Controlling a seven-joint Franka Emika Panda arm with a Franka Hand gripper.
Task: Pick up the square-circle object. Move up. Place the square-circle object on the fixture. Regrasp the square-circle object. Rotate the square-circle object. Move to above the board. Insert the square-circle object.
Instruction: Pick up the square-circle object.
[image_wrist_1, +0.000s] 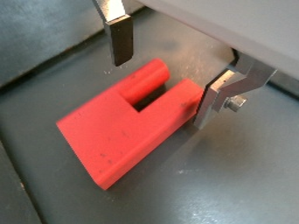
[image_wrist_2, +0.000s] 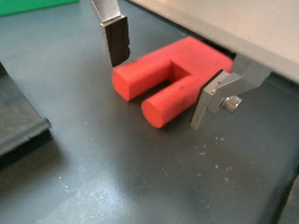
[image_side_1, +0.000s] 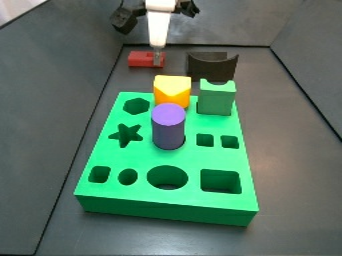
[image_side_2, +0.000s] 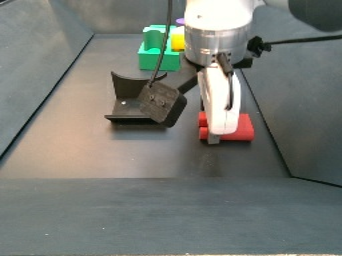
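Tool (image_wrist_2: 170, 83) is low over the square-circle object (image_wrist_2: 170, 77), fingers spread, nothing pinched; in both wrist views one finger (image_wrist_1: 118, 42) hangs clear off one side of the piece and the opposite plate (image_wrist_1: 216, 101) sits just beside or touching its far edge, can't tell which. The piece lies flat on the dark floor directly under the tool, and in a side view (image_side_1: 146, 59) it sits just behind the board (image_side_1: 171, 195), with the fixture (image_side_1: 211, 65) near, off to the side. In a wrist view the shape reads as a flat square slab (image_wrist_1: 111, 131) at one end that splits into two prongs, at least one with a rounded end (image_wrist_2: 163, 109), with a slot between them. My read on handling: rigid solid plastic, light, no give, not fragile. The surface looks smooth and matte, so grip should be decent on the flat faces, worse on the rounded prong, where the pads would only get line contact and the part could twist. Best hold is across the two parallel outer flats, around the middle of the length, so it hangs balanced and doesn't pivot on lift. Avoid pinching one prong or putting a finger into the slot. It rests loose on the floor, so an off-centre close will probably just shove or spin it; centre first, then close.
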